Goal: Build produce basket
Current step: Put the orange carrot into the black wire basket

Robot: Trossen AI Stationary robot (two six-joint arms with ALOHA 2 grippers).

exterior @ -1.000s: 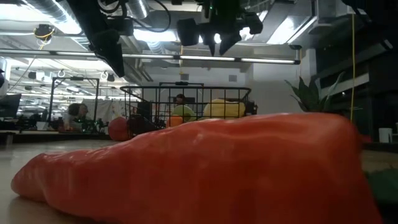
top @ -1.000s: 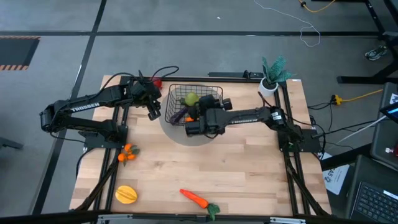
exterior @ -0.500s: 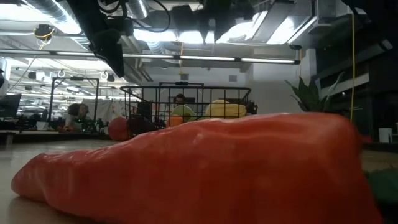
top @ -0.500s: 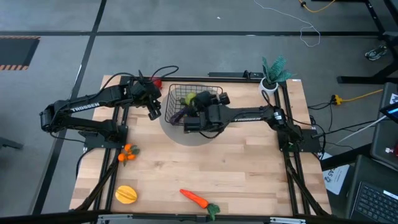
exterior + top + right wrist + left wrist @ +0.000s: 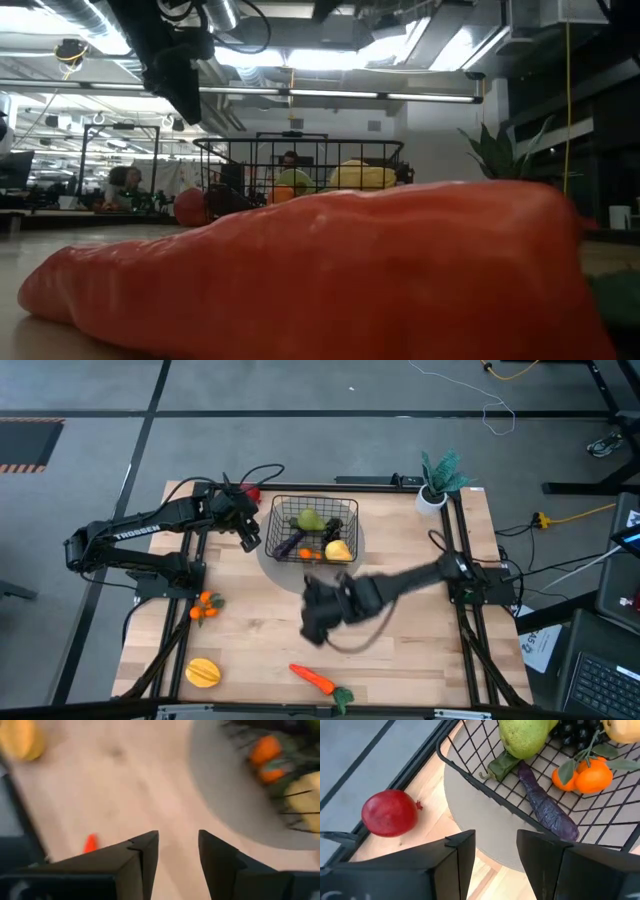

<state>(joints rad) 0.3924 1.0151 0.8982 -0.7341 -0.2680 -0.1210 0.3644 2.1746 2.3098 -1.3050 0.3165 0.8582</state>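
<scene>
The black wire basket (image 5: 315, 530) stands on a grey round mat at the table's far middle. It holds a green pear (image 5: 525, 737), a purple eggplant (image 5: 545, 805), small oranges (image 5: 587, 775), dark grapes (image 5: 335, 523) and a yellow fruit (image 5: 338, 550). My left gripper (image 5: 250, 540) hangs open just left of the basket, above the mat's edge, with nothing between its fingers (image 5: 495, 855). My right gripper (image 5: 320, 618) is open and empty over the bare table centre, nearer than the basket (image 5: 177, 852). A red pomegranate (image 5: 389, 813) lies on the table left of the basket.
An orange carrot (image 5: 315, 680) lies near the front edge and fills the low view (image 5: 300, 270). A yellow-orange fruit (image 5: 203, 673) sits at the front left, with small oranges (image 5: 205, 607) farther back on the left. A white pot with a teal plant (image 5: 438, 480) stands at the far right.
My right gripper has left its place over the basket, swinging toward the table's near edge, and it has turned as it went. The yellow fruit that it covered now shows in the basket. The produce on the table has stayed where it was.
</scene>
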